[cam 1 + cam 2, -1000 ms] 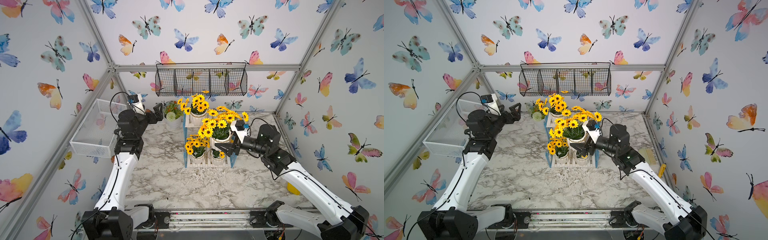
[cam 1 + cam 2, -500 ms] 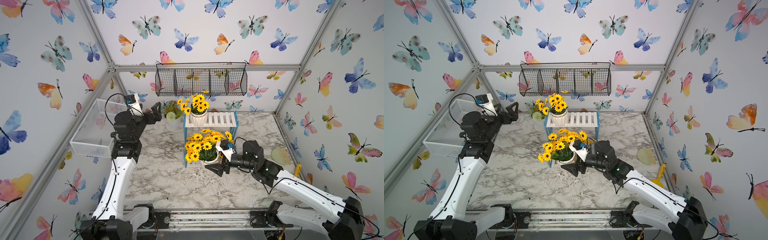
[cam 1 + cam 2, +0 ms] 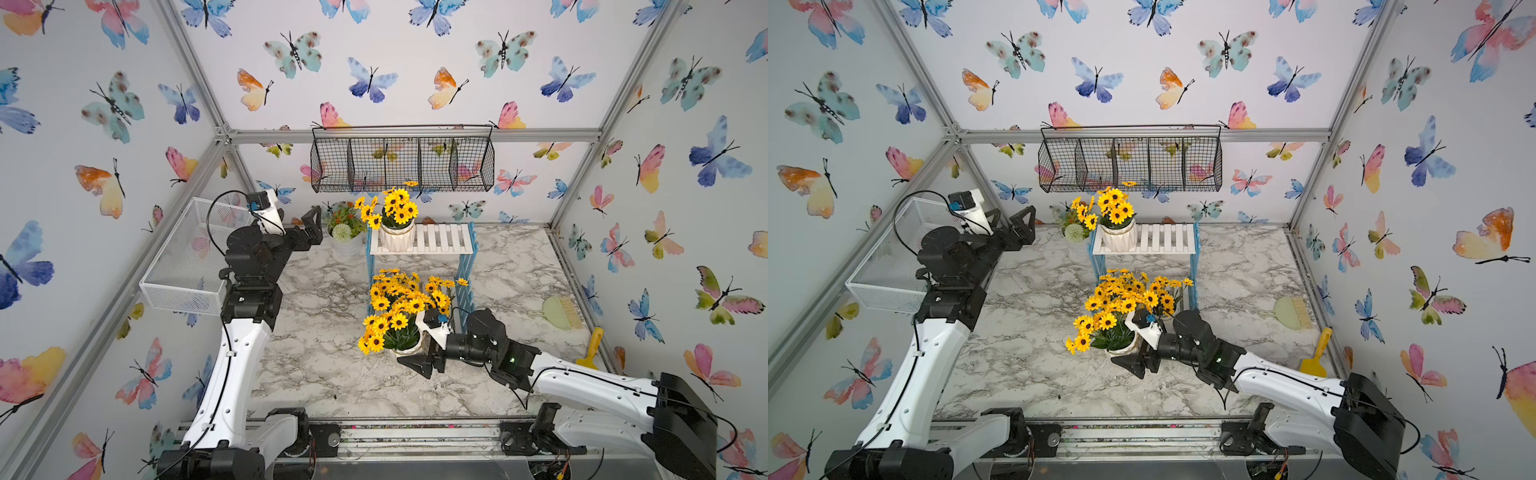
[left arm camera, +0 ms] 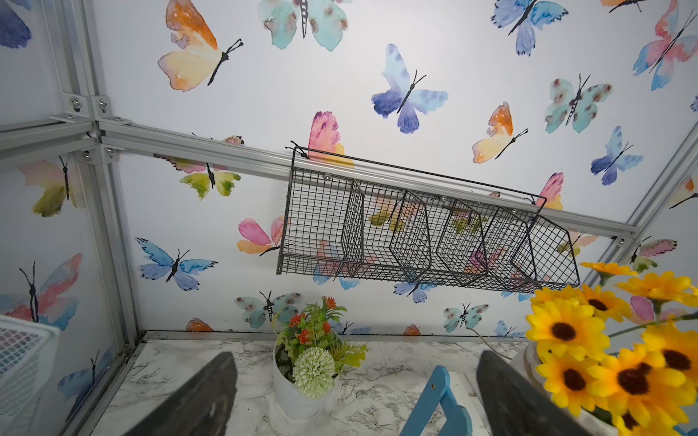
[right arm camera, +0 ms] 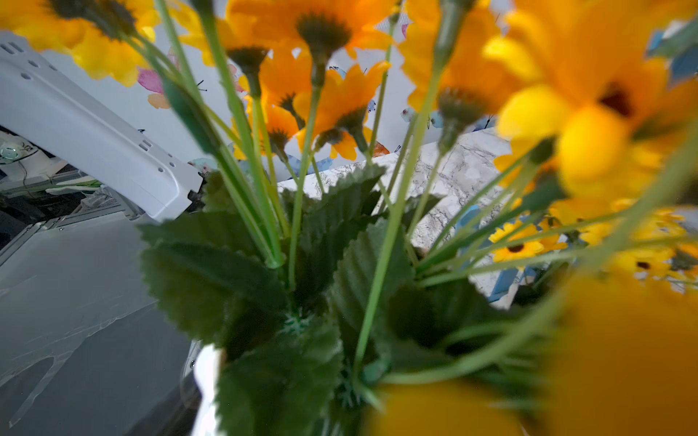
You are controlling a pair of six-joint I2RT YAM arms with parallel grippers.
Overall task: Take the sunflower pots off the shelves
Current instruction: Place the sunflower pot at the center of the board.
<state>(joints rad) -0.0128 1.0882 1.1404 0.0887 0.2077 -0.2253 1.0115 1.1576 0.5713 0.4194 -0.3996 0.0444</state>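
Now the right hand (image 3: 417, 358) clamps a sunflower pot (image 3: 398, 338); the left hand (image 3: 308, 221) gapes.

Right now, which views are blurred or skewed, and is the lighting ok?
Right wrist: the pot and the blooms nearest the lens are badly out of focus, the leaves a bit sharper. Left wrist: sharp, but the frame is tilted, so the black basket slants. In both top views: sharp, even light, no glare on the table, only soft shadows.

White walls (image 3: 83, 187) with painted butterflies (image 3: 370, 83) meet in aluminium bars (image 3: 270, 135). The worktop (image 3: 324, 365) is marble-patterned. On the back wall (image 3: 415, 54), above and beyond the left gripper (image 3: 1010, 222), hangs a black wire basket (image 3: 401, 164). Light seems even.
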